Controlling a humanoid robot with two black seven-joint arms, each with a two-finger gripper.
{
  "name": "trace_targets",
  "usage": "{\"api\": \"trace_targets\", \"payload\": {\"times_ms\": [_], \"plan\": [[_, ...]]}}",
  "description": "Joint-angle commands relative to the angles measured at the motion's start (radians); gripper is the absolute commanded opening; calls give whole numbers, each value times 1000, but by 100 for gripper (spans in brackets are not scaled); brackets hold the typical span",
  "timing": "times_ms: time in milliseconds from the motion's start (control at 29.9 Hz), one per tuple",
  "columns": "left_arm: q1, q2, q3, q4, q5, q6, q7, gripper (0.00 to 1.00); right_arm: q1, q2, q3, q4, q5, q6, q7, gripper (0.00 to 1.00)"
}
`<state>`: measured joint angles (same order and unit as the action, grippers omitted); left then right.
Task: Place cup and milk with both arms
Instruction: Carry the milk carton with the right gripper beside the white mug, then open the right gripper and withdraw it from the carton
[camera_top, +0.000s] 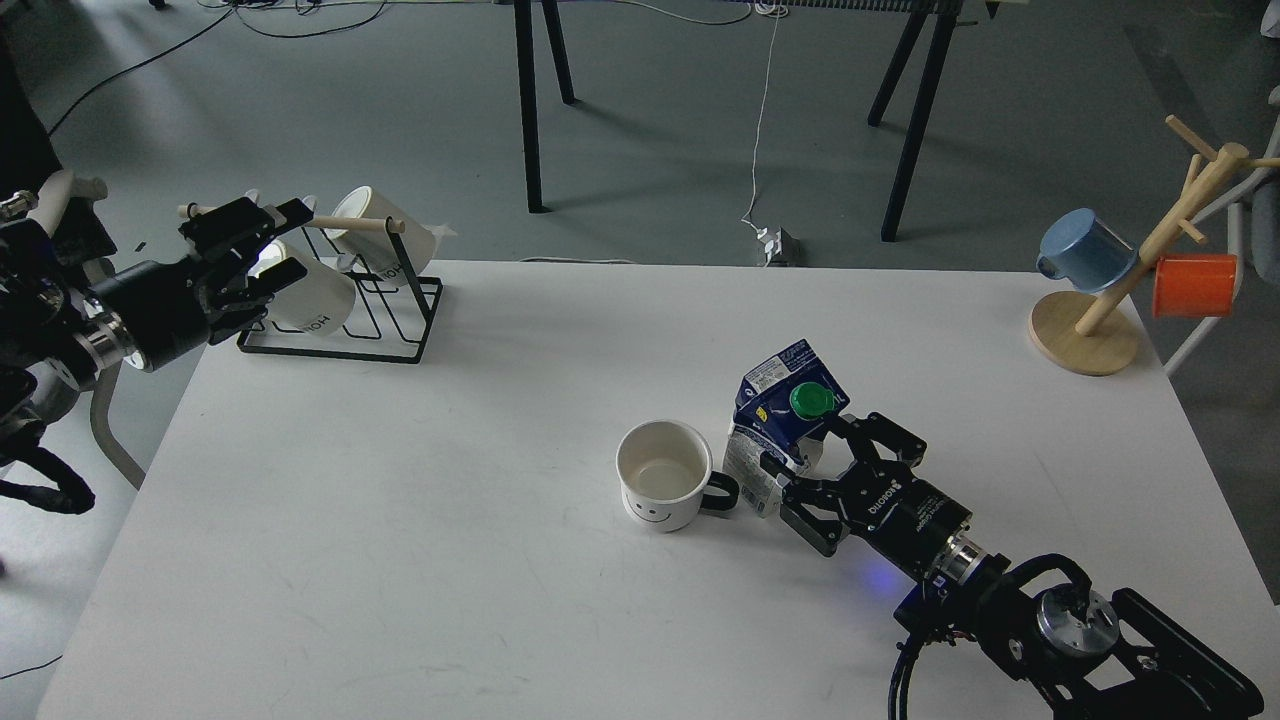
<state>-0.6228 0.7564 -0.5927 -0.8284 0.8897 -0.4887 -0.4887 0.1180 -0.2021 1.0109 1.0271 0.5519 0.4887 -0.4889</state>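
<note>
The cup (663, 483), a white mug with a black handle and a smiley face, stands upright at the middle of the table. The milk (775, 425), a dark-blue and white carton with a green cap, stands on the table just right of the cup's handle. My right gripper (812, 448) is open, with its jaws spread on either side of the carton's right part. My left gripper (292, 240) is open and empty at the far left, held in front of the mug rack.
A black wire rack (385, 310) with white lettered mugs (312, 298) stands at the table's back left. A wooden mug tree (1090, 330) with a blue cup (1085, 250) and an orange cup (1195, 285) stands at the back right.
</note>
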Motion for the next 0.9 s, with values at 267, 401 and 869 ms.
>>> {"api": "trace_targets", "payload": {"times_ms": [267,401,869], "plan": [[0,0,-2,0,0,0,0,87,-236,-203,58,212,10,0,0,95],[0,0,-5,0,-3,0,0,87,-356,-313,165,260,11,0,0,96],[11,-37,-9,-2,-58,0,0,87,-192,-569,462,93,17,0,0,96]]}}
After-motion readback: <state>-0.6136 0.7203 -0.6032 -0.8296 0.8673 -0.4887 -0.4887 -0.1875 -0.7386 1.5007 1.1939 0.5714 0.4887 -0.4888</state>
